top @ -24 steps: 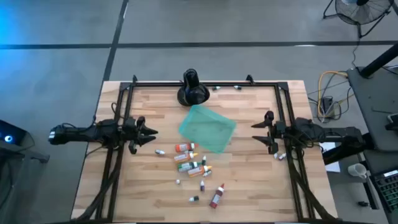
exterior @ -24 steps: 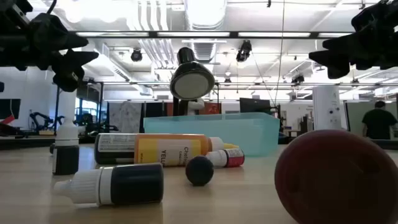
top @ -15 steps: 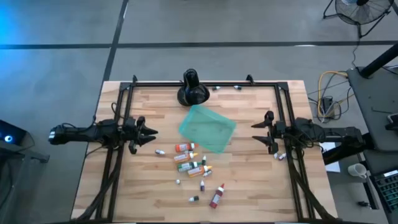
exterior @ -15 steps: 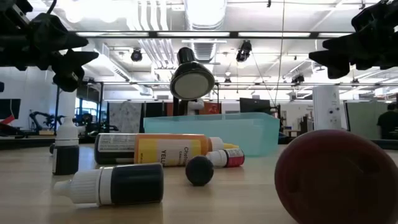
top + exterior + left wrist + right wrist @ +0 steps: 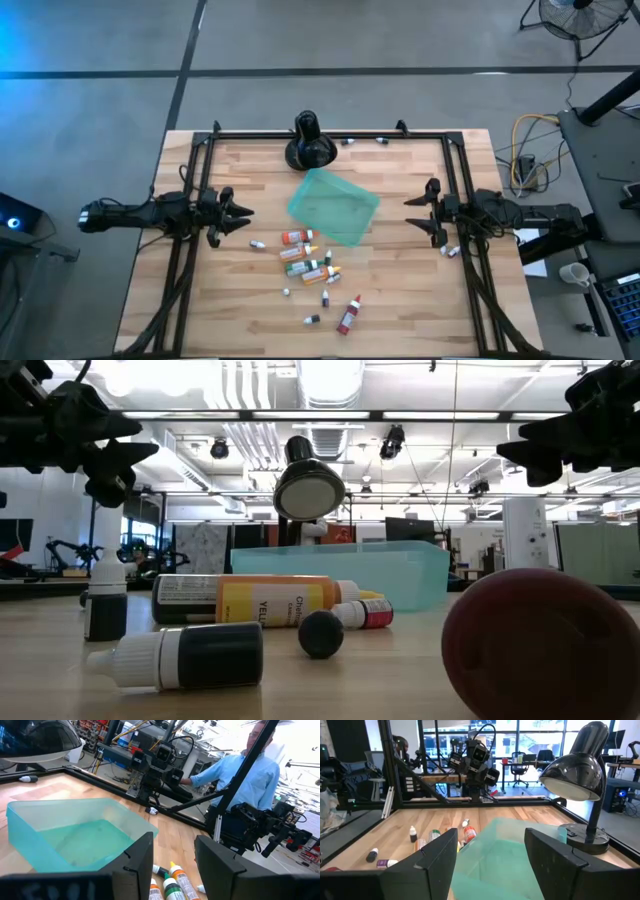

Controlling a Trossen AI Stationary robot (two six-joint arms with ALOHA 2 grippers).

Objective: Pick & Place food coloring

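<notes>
On the wooden table (image 5: 400,290), the food coloring bottles (image 5: 310,265) lie scattered just past the centre toward 6 o'clock, some lying flat and one standing near the left gripper's side. The teal tray (image 5: 334,205) sits at the centre, tilted, touching none of the bottles as far as the high view shows. A black desk lamp (image 5: 308,140) stands at 12 o'clock.

The left gripper (image 5: 243,214) hovers at 9 o'clock, above the table, its fingers (image 5: 137,865) parted with a moderate gap and holding nothing. The right gripper (image 5: 412,214) hovers at 3 o'clock, its fingers (image 5: 437,857) spread wide and empty. A person in a light blue shirt (image 5: 240,777) stands beyond the table.
</notes>
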